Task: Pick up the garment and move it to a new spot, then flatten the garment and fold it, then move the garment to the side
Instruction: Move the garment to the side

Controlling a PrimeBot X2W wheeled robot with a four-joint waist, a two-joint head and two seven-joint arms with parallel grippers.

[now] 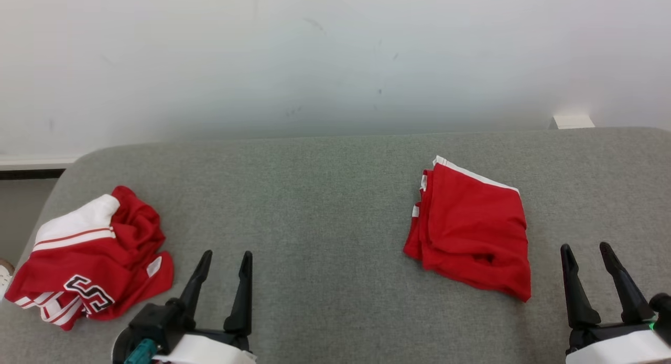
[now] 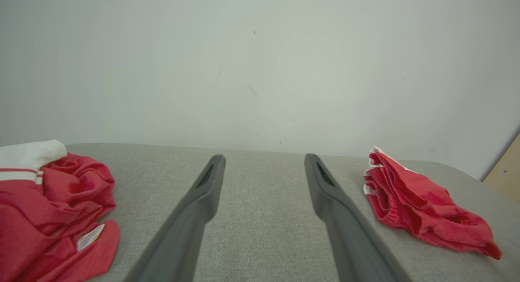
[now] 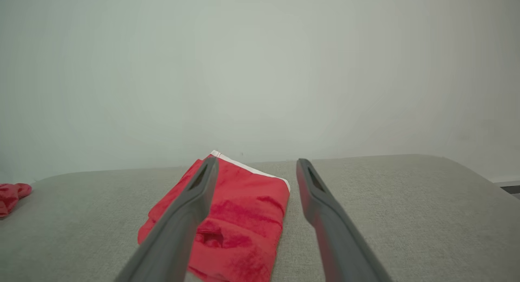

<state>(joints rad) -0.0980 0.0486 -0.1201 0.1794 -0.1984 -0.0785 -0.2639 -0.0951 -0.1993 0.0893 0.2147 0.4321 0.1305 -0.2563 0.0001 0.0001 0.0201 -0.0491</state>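
Plainly, left gripper (image 1: 226, 255) and right gripper (image 1: 585, 247) stand spread over the grey felt tabletop (image 1: 325, 196). A folded red garment (image 1: 472, 227) lies left of the right gripper; a crumpled red-and-white jersey (image 1: 89, 254) lies left of the left gripper

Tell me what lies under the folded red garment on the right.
The folded red garment rests on the grey padded surface, which shows all round it. Its own lower layers peek out at its left edge; whatever lies beneath or between them is covered.

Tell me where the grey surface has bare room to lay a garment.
The widest bare patch lies centrally, between the crumpled jersey and the folded red garment. The far strip by the wall is bare too. Left end is crowded.
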